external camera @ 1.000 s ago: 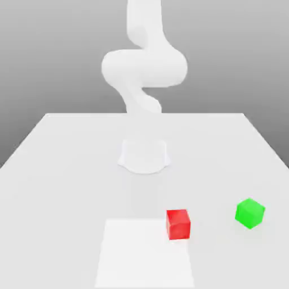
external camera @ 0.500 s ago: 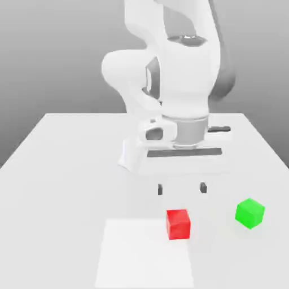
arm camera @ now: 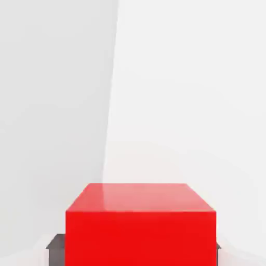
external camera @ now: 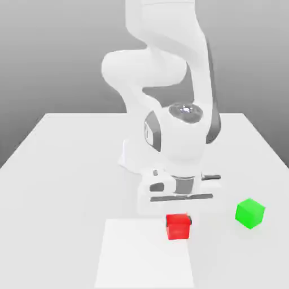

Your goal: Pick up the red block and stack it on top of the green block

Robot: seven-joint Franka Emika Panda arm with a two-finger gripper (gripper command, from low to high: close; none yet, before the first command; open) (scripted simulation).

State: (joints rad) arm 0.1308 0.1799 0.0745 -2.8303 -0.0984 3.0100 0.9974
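The red block [external camera: 178, 228] rests on the white table [external camera: 68, 169], near its front edge. My gripper [external camera: 178, 220] has come straight down over the block and is shut on it, one finger on each side. In the hand view the red block [arm camera: 140, 223] sits close up, with dark fingertips [arm camera: 56, 247] showing at both of its lower corners. The green block [external camera: 250, 213] stands on the table toward the exterior view's right of the red one, a block's width or two away and untouched.
A lighter square patch [external camera: 144, 257] marks the table under and to the exterior view's left of the red block. The arm's white base [external camera: 135, 158] stands behind, mid-table. Open table surface lies between the two blocks.
The hand dropped from above the table onto the red block, and its fingers went from wide open to shut on the block. Neither block has shifted.
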